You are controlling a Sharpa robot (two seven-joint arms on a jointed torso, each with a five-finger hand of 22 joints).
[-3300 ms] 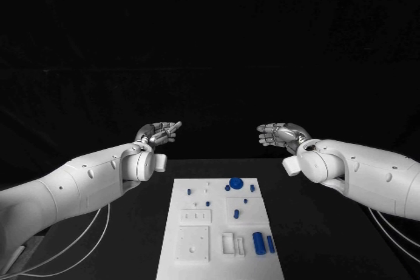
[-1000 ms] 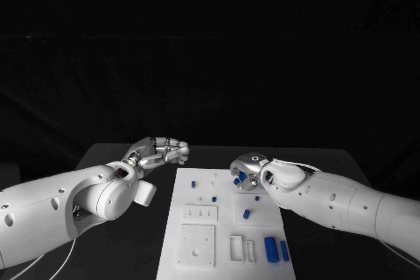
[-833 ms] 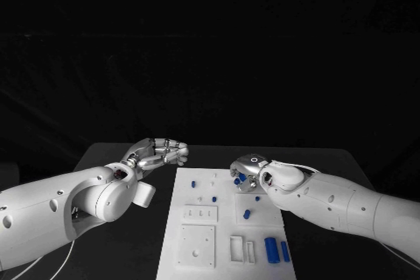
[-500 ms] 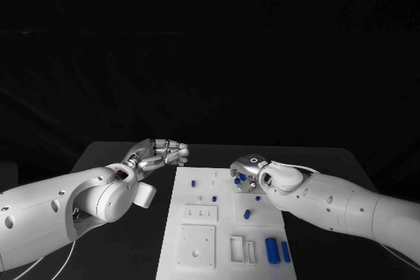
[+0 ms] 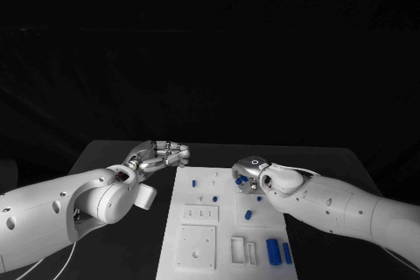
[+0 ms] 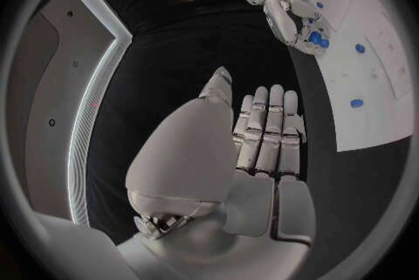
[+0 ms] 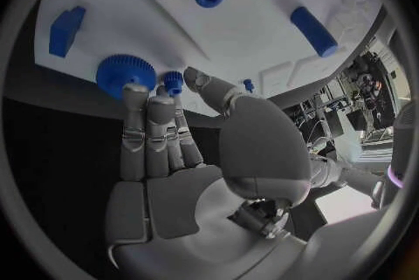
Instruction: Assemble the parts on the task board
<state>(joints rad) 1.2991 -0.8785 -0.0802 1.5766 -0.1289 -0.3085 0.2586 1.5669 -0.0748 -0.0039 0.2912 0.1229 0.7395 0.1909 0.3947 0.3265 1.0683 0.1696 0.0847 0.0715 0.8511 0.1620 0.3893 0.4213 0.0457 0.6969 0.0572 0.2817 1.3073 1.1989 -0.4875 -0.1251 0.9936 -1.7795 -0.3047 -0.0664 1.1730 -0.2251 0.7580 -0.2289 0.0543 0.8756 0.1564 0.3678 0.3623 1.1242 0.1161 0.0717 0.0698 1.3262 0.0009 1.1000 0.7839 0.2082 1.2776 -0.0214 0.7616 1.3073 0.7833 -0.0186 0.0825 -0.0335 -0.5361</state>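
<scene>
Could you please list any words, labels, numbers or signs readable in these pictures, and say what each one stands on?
None: no view shows a readable word, number or label.
Task board: raised outlines and holes, no printing that I can make out.
Blue parts such as the gear and the cylinder: plain, unmarked.
Right hand: a small pale ring mark on its back, not text.
Left hand: bare metal, no lettering.
</scene>
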